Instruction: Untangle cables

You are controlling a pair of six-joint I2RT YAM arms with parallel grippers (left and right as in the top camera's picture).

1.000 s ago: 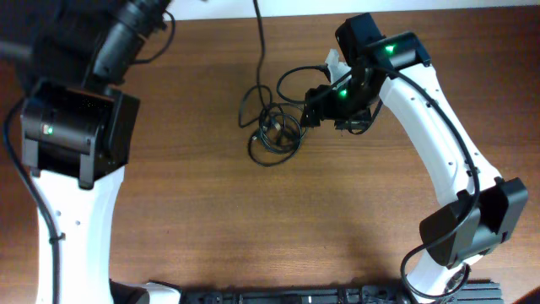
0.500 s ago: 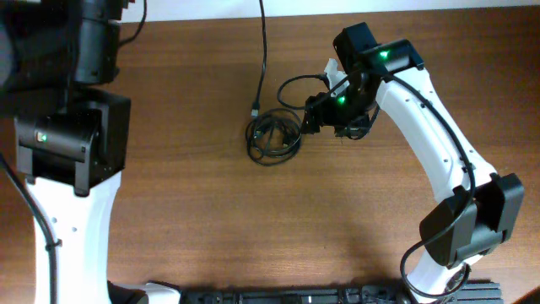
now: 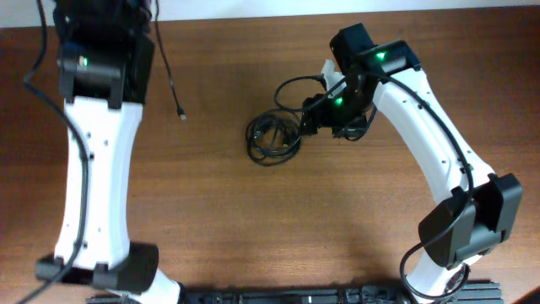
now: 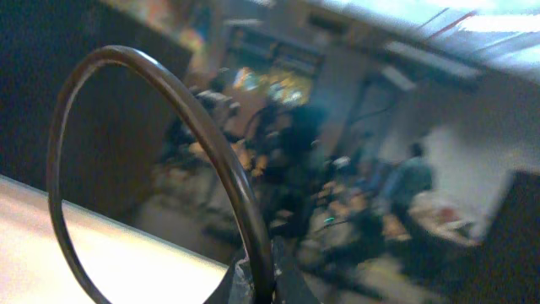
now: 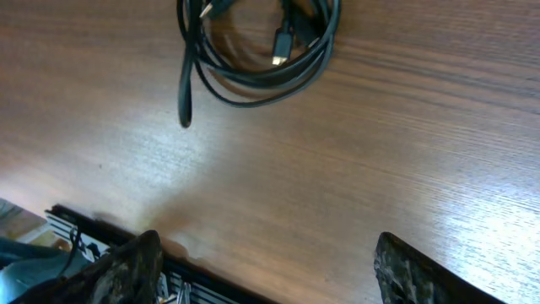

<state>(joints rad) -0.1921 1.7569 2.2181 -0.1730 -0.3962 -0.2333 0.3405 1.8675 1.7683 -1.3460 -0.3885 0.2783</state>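
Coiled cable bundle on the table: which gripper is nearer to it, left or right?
Right. The right gripper is open just right of the cable bundle. The left gripper is raised high above the table, holding a single cable.

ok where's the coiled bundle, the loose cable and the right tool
coiled bundle (image 3: 273,135): overhead, middle of the coil
loose cable (image 3: 181,114): overhead, its plug end
right tool (image 5: 268,268): right wrist view, midway between its fingertips

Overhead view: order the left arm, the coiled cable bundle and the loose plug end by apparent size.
1. left arm (nearer the camera, yet plainly largest)
2. coiled cable bundle
3. plug end
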